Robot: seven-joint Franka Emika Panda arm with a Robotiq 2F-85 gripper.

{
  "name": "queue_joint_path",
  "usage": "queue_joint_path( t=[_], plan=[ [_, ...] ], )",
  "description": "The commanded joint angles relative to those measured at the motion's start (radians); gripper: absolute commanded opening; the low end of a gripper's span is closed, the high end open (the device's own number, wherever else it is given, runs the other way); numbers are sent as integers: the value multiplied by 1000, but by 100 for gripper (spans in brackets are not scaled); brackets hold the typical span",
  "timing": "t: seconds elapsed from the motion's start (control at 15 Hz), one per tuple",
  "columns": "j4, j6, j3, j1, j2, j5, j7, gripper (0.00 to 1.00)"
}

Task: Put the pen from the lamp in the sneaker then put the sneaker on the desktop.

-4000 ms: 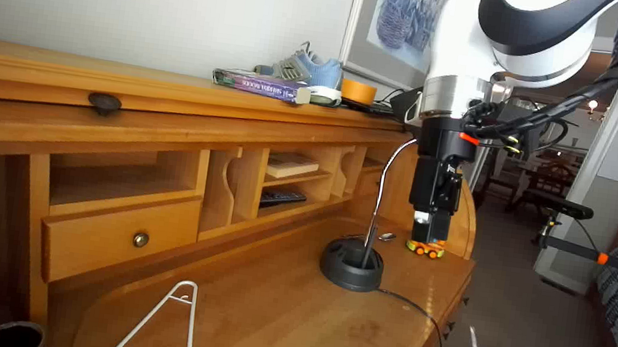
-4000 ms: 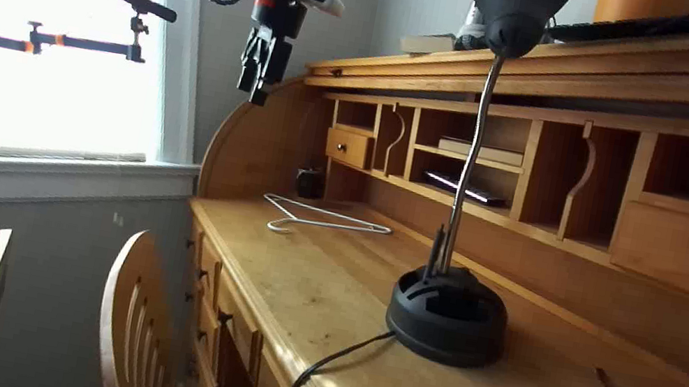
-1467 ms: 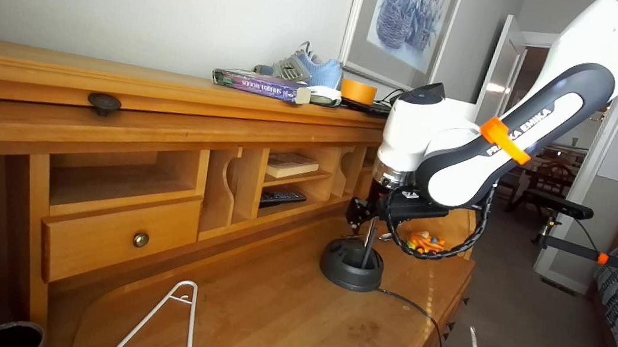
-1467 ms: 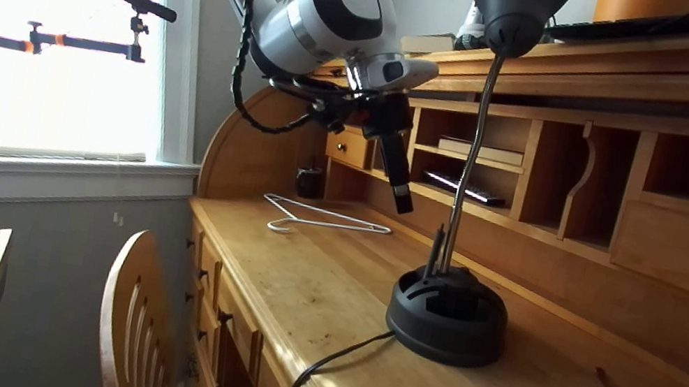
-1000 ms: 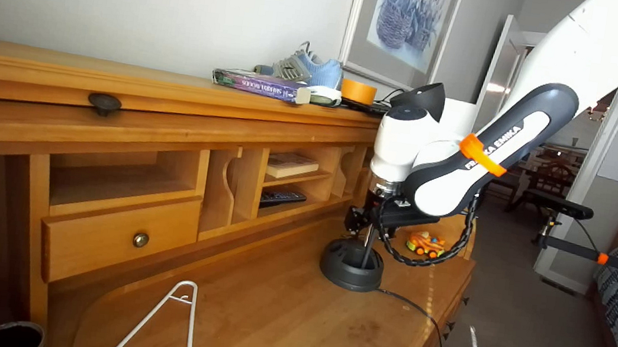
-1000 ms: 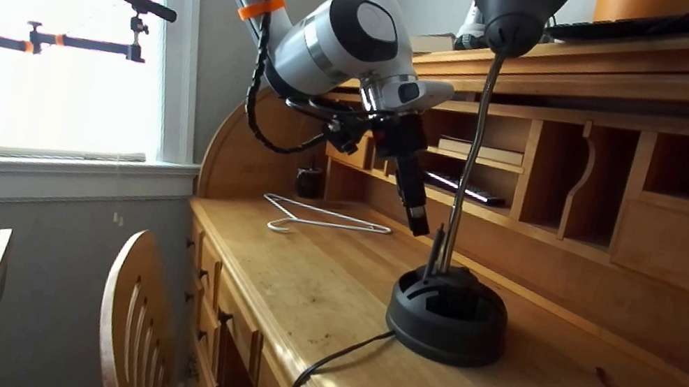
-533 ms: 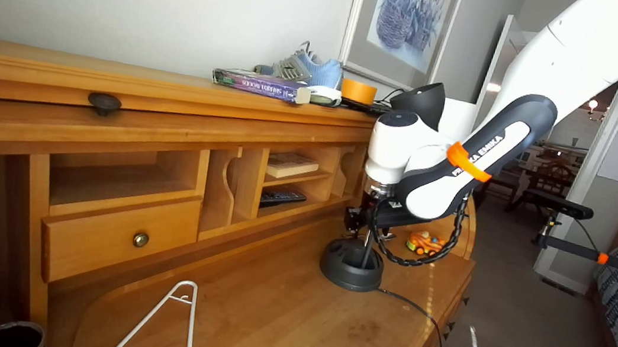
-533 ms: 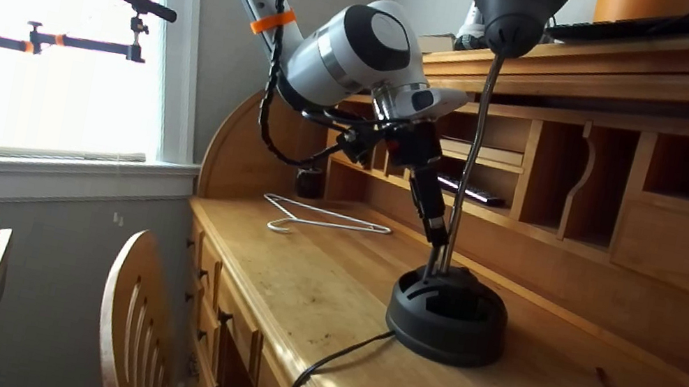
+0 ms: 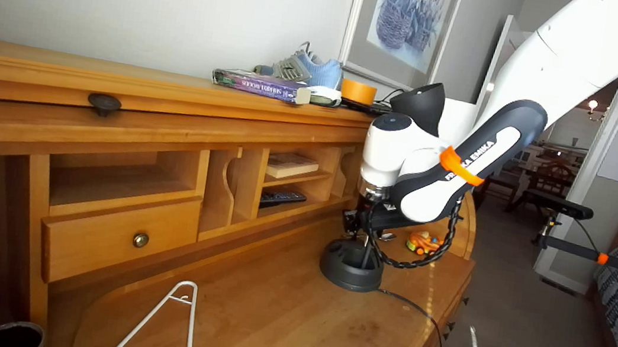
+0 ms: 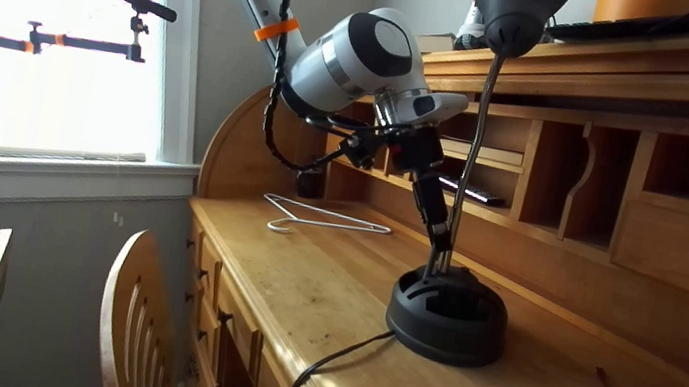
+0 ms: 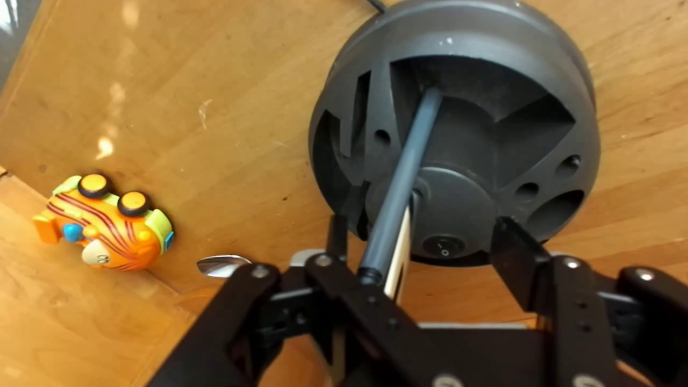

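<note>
Closest in the wrist view, the black two-fingered gripper (image 11: pixel 420 236) stands with its fingers (image 11: pixel 515 260) wide apart. The slim grey-blue pen (image 11: pixel 403 180) runs up into the gap between them, closer to one finger than to the other; whether it touches that finger cannot be told. In an exterior view the tilted fingertips cover the pen's upper end. Its lower end stands in an open-topped compartment in the round base of the slim black gooseneck desk lamp (image 10: pixel 442 342). The lamp's shiny neck rises just beside the pen and also shows between the fingers in the wrist view.

The lamp stands on the honey-brown wooden desktop (image 9: pixel 264 329), between its front and back edges. A metal spoon (image 11: pixel 221 265) lies between the lamp and one end edge, partly hidden by the gripper. Close to that end edge, between its front and back corners, sits an orange toy car (image 11: pixel 107 231). Toward the opposite end edge, nearer the window (image 10: pixel 35 96), lies a white coat hanger (image 9: pixel 192 325).

Farthest off, above the desktop's back edge, the narrow upper wooden ledge (image 9: pixel 90 67) bears a purple paperback book (image 9: pixel 261 86). Just behind it sits the grey-blue running sneaker (image 9: pixel 325 74) with its white sole, well apart from the fingers, beside a squat orange cylinder (image 9: pixel 358 91).
</note>
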Motion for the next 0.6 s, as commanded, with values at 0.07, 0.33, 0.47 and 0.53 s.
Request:
queue_joint_path(
  t=[0.07,0.33,0.47,0.53],
  plan=[
    [10,10,-18,21,18,-8,30,56],
    [7,5,-13,20,15,0,25,30],
    [7,5,-16,21,15,-1,25,16],
    [7,4,-18,22,15,-2,26,7]
  ],
)
